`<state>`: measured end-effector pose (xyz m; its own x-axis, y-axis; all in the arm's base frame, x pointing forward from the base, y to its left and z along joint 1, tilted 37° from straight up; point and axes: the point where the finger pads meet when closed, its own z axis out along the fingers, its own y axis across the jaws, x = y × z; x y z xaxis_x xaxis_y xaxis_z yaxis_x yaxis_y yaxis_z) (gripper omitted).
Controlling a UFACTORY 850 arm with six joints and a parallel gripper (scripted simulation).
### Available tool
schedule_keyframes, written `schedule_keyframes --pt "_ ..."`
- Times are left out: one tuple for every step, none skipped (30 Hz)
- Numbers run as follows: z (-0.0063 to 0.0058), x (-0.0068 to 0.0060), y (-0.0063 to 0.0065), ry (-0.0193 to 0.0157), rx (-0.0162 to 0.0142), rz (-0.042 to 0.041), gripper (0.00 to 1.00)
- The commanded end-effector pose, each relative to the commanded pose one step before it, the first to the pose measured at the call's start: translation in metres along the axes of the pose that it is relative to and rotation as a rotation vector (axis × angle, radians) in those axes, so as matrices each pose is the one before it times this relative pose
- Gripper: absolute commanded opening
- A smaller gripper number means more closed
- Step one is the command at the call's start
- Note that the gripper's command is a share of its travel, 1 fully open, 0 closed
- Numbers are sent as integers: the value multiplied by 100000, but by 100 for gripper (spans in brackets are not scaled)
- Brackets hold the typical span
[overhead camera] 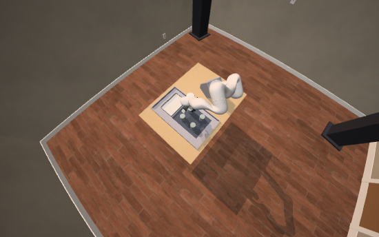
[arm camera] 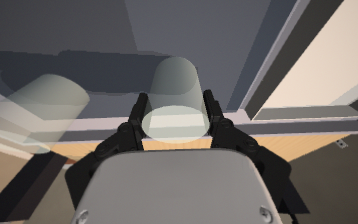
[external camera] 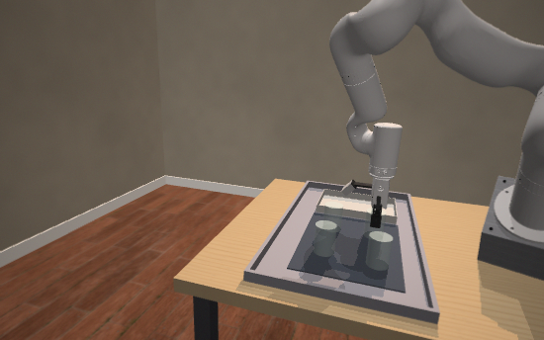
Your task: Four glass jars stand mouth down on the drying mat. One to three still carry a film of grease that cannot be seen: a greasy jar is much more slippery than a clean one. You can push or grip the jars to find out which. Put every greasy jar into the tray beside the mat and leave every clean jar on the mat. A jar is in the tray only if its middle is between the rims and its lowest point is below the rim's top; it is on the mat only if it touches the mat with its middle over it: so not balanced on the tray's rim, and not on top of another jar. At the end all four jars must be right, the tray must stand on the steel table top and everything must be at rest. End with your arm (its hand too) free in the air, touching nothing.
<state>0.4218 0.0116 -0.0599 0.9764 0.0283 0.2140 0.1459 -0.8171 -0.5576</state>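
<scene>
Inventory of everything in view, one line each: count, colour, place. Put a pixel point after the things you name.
jars (overhead camera: 193,125) (external camera: 325,239) (arm camera: 175,95): 4, pale green, on mat
mat (overhead camera: 197,132) (external camera: 346,274) (arm camera: 190,30): 1, dark grey, beside tray
tray (overhead camera: 171,105) (external camera: 356,214) (arm camera: 315,55): 1, cream, on steel top
steel top (overhead camera: 182,132) (external camera: 277,257) (arm camera: 100,122): 1, grey, on table
table (overhead camera: 172,141) (external camera: 455,217) (arm camera: 175,144): 1, tan, on floor
floor (overhead camera: 120,155) (external camera: 124,247): 1, red-brown, below
posts (overhead camera: 200,17): 2, black, near walls
walls (overhead camera: 86,52) (external camera: 247,74) (arm camera: 330,175): several, grey-brown, around
arm (overhead camera: 218,94) (external camera: 366,84): 1, white, over steel top
jaws: 1 pair, black, astride one jar

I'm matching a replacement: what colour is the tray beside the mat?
Cream inside; the tray shows best in the top view.
</scene>
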Motion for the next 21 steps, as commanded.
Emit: schedule_keyframes --pt "-39 56 25 109 -49 -21 0" --pt "0 0 0 0 0 0 0" --pt "0 0 0 0 0 0 0" --pt "0 0 0 0 0 0 0" --pt "-265 0 0 0 0 0 0" --pt "-265 0 0 0 0 0 0" --pt "-265 0 0 0 0 0 0" --pt "-265 0 0 0 0 0 0" --pt "-265 0 0 0 0 0 0" --pt "-265 0 0 0 0 0 0" --pt "0 0 0 0 0 0 0" --pt "0 0 0 0 0 0 0" --pt "-265 0 0 0 0 0 0" --pt "-265 0 0 0 0 0 0" --pt "-265 0 0 0 0 0 0" --pt "-265 0 0 0 0 0 0" --pt "-265 0 0 0 0 0 0" --pt "-265 0 0 0 0 0 0" --pt "-265 0 0 0 0 0 0" --pt "-265 0 0 0 0 0 0" --pt "-265 0 0 0 0 0 0"
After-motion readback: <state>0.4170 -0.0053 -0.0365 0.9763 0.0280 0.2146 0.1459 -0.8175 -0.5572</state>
